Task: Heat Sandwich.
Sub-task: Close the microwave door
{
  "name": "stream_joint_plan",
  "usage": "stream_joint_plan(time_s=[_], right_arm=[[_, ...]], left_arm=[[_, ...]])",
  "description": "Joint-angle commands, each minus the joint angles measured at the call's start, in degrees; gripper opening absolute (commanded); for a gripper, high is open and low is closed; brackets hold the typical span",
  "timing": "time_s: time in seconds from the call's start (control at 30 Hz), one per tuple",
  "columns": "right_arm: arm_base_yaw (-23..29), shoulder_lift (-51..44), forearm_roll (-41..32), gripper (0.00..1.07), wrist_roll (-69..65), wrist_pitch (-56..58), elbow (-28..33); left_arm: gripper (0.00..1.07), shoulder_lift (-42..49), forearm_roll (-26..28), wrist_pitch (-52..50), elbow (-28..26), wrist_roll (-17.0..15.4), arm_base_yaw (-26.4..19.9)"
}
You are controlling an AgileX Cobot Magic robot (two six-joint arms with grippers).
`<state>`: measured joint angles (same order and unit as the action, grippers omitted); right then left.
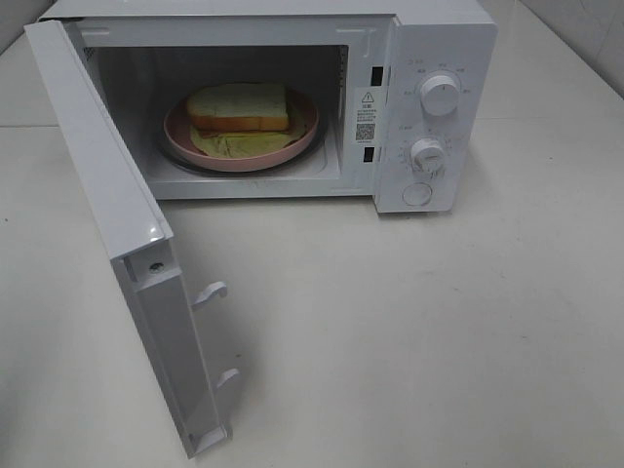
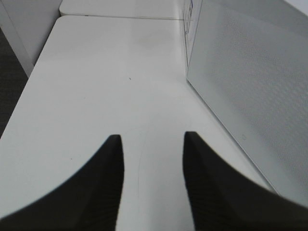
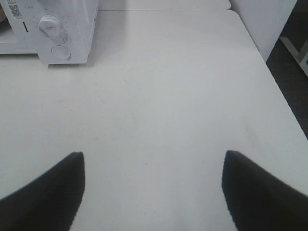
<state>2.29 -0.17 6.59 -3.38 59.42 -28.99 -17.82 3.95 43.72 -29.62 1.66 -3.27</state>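
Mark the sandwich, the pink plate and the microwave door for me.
sandwich (image 1: 239,105), exterior high view, on the top bread slice.
pink plate (image 1: 180,137), exterior high view, on its left rim.
microwave door (image 1: 107,175), exterior high view, on the open door's white frame.

Table: white top, one microwave standing on it.
White table (image 1: 439,341), matte, with faint scuffs and small dark specks; the left wrist view shows a seam (image 2: 120,17) running across it near the far end. The microwave (image 1: 444,58) sits directly on the top toward the back in the high view. Its door (image 1: 97,175) is swung wide open and reaches forward over the left part of the table.
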Motion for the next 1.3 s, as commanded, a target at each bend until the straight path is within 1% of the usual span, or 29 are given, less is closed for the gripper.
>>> stream_joint_plan(time_s=[0.03, 0.07, 0.1, 0.2, 0.23, 0.3, 0.33, 0.37, 0.47, 0.5, 0.53, 0.6, 0.63, 0.67, 0.77, 0.8, 0.83, 0.9, 0.93, 1.0, 1.03, 1.07, 1.1, 1.13, 1.17, 1.23, 1.27, 1.3], right_arm=[[-0.4, -1.6, 0.0, 0.75, 0.69, -0.69, 0.06], [-0.4, -1.6, 0.0, 0.75, 0.69, -0.69, 0.06], [-0.4, -1.6, 0.0, 0.75, 0.74, -0.69, 0.06], [-0.4, -1.6, 0.0, 0.75, 0.69, -0.69, 0.06], [-0.4, -1.6, 0.0, 0.75, 0.69, -0.69, 0.06], [-0.4, -1.6, 0.0, 0.75, 0.69, -0.69, 0.06], [-0.4, -1.6, 0.0, 0.75, 0.69, -0.69, 0.06], [-0.4, -1.6, 0.0, 0.75, 0.69, -0.69, 0.06], [-0.4, -1.6, 0.0, 0.75, 0.69, -0.69, 0.06], [-0.4, -1.6, 0.0, 0.75, 0.69, -0.69, 0.06], [-0.4, -1.6, 0.0, 0.75, 0.69, -0.69, 0.06], [-0.4, -1.6, 0.0, 0.75, 0.69, -0.69, 0.06], [-0.4, -1.6, 0.0, 0.75, 0.69, -0.69, 0.06], [-0.4, -1.6, 0.0, 0.75, 0.69, -0.69, 0.06], [-0.4, -1.6, 0.0, 0.75, 0.69, -0.69, 0.06], [-0.4, -1.6, 0.0, 0.75, 0.69, -0.69, 0.06], [-0.4, -1.6, 0.0, 0.75, 0.69, -0.69, 0.06], [-0.4, -1.6, 0.0, 0.75, 0.69, -0.69, 0.06], [-0.4, -1.6, 0.0, 0.75, 0.69, -0.69, 0.06], [-0.4, -1.6, 0.0, 0.75, 0.69, -0.69, 0.06], [-0.4, -1.6, 0.0, 0.74, 0.69, -0.69, 0.06], [-0.4, -1.6, 0.0, 0.74, 0.69, -0.69, 0.06], [-0.4, -1.6, 0.0, 0.74, 0.69, -0.69, 0.06], [-0.4, -1.6, 0.0, 0.74, 0.69, -0.69, 0.06], [-0.4, -1.6, 0.0, 0.74, 0.69, -0.69, 0.06], [-0.4, -1.6, 0.0, 0.74, 0.69, -0.69, 0.06], [-0.4, -1.6, 0.0, 0.74, 0.69, -0.69, 0.06], [-0.4, -1.6, 0.0, 0.74, 0.69, -0.69, 0.06]], left_arm=[[0.23, -1.15, 0.23, -2.81, 0.0, -0.23, 0.0], [0.07, -3.15, 0.17, -4.98, 0.74, -0.23, 0.0], [0.0, -4.13, 0.06, -6.25, 1.26, -0.23, 0.0], [0.0, -6.02, 0.0, -9.11, 2.64, -0.06, 0.0], [0.0, -8.02, 0.0, -12.72, 4.13, -0.06, 0.0], [0.0, -9.63, 0.0, -16.62, 5.79, 0.06, 0.0], [0.0, -11.46, 0.0, -21.26, 7.62, 0.52, 0.0], [0.0, -11.46, 0.0, -21.26, 7.62, 0.52, 0.0], [0.0, -14.04, 0.0, -29.85, 10.77, 2.98, 0.0], [0.0, -15.7, 0.0, -35.41, 12.72, 4.3, 0.0], [0.0, -15.7, 0.0, -35.41, 12.72, 4.3, 0.0], [0.0, -17.65, 0.0, -40.91, 14.55, 5.16, 0.0], [0.0, -19.71, 0.0, -46.12, 16.27, 6.07, 0.0], [0.0, -19.71, 0.0, -46.12, 16.27, 6.07, 0.0], [0.0, -23.26, -0.17, -53.17, 18.22, 6.36, 0.0], [0.0, -25.55, -0.97, -57.47, 19.02, 6.36, 0.06], [0.0, -25.55, -0.97, -57.47, 19.02, 6.36, 0.06], [0.0, -28.19, -2.06, -62.11, 19.48, 5.9, 0.06], [0.0, -31.0, -3.55, -65.32, 19.48, 5.21, 0.06], [0.0, -32.14, -4.41, -66.92, 19.48, 4.64, 0.06], [0.0, -33.58, -5.67, -68.24, 19.48, 3.78, 0.06], [0.0, -34.95, -7.16, -69.16, 19.48, 2.64, 0.06], [0.0, -37.53, -10.14, -71.28, 19.48, -0.4, 0.06], [0.0, -38.96, -11.23, -72.19, 19.42, -1.66, 0.06], [0.0, -38.96, -11.23, -72.19, 19.42, -1.66, 0.06], [0.0, -41.88, -14.09, -74.54, 19.25, -5.1, 0.06], [0.0, -44.29, -17.3, -77.64, 19.14, -7.56, 0.06], [0.0, -45.32, -18.68, -78.9, 19.08, -8.88, 0.06]])
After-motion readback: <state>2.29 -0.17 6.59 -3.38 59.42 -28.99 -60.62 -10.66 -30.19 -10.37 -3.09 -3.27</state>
